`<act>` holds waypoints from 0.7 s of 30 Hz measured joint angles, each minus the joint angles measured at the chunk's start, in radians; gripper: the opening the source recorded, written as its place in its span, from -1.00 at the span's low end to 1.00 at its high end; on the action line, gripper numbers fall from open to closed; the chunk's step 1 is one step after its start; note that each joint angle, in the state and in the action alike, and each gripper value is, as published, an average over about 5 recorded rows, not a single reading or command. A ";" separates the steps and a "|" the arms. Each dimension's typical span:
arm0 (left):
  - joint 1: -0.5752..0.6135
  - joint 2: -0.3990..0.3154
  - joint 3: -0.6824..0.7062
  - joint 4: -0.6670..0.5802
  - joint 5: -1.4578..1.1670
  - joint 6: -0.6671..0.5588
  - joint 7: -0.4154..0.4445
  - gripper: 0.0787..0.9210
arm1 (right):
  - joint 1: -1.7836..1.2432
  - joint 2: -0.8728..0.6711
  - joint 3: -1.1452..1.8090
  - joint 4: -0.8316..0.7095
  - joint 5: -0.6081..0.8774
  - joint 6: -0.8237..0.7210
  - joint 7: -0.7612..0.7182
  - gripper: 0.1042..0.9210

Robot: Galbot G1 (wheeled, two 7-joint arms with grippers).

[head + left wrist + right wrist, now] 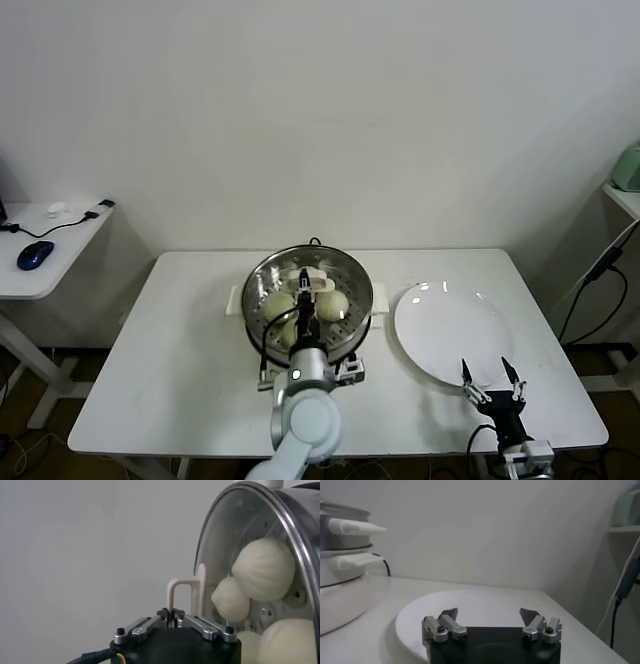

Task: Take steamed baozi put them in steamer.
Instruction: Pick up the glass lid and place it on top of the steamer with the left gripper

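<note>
Left hand (309,283) closed around the glass lid's handle (179,595) over the steamer (262,285). Right hand (492,378) open, idle near the table's (180,350) front right corner. Risk: lid sitting off-centre on the rim.

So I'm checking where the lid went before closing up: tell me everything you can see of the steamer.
The steamer is a round, shiny steel pot on a white base with side handles, upright mid-table, left of the plate. Its perforated tray holds pale baozi. The left gripper holds the white lid handle over the pot, its glass lid lying flat on the rim over the baozi.
</note>
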 measured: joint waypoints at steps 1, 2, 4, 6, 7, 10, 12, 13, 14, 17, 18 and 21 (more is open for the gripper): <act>0.001 0.002 0.001 -0.002 0.000 -0.001 0.001 -0.70 | -0.001 0.000 0.000 0.002 0.001 -0.001 0.000 0.76; 0.001 0.003 0.002 -0.004 0.000 -0.002 0.001 -0.64 | -0.002 -0.001 0.000 0.004 0.002 -0.002 0.000 0.76; 0.000 0.007 0.005 -0.011 -0.001 -0.004 0.004 -0.50 | -0.005 -0.003 0.000 0.009 0.007 -0.007 0.001 0.76; -0.002 0.012 0.009 -0.020 -0.005 -0.005 0.007 -0.37 | -0.009 -0.006 -0.002 0.014 0.015 -0.013 0.002 0.76; -0.003 0.015 0.012 -0.025 -0.008 -0.004 0.009 -0.29 | -0.012 -0.008 -0.003 0.017 0.019 -0.016 0.002 0.76; -0.001 0.025 0.020 -0.049 -0.025 -0.003 0.012 -0.08 | -0.019 -0.015 -0.006 0.022 0.032 -0.020 -0.001 0.76; 0.004 0.033 0.025 -0.070 -0.042 -0.004 0.012 0.04 | -0.023 -0.021 -0.006 0.026 0.039 -0.021 -0.003 0.76; 0.008 0.038 0.027 -0.083 -0.052 -0.004 0.011 0.12 | -0.025 -0.023 -0.006 0.028 0.043 -0.022 -0.004 0.76; 0.012 0.044 0.029 -0.095 -0.064 -0.005 0.010 0.18 | -0.026 -0.025 -0.007 0.029 0.047 -0.022 -0.005 0.76; 0.028 0.062 0.032 -0.136 -0.102 -0.013 0.001 0.39 | -0.027 -0.027 -0.007 0.032 0.055 -0.025 -0.008 0.76; 0.034 0.069 0.031 -0.150 -0.115 -0.017 -0.003 0.45 | -0.027 -0.027 -0.008 0.032 0.056 -0.025 -0.009 0.76; 0.059 0.090 0.023 -0.196 -0.161 -0.034 -0.020 0.64 | -0.024 -0.023 -0.007 0.033 0.058 -0.023 -0.012 0.76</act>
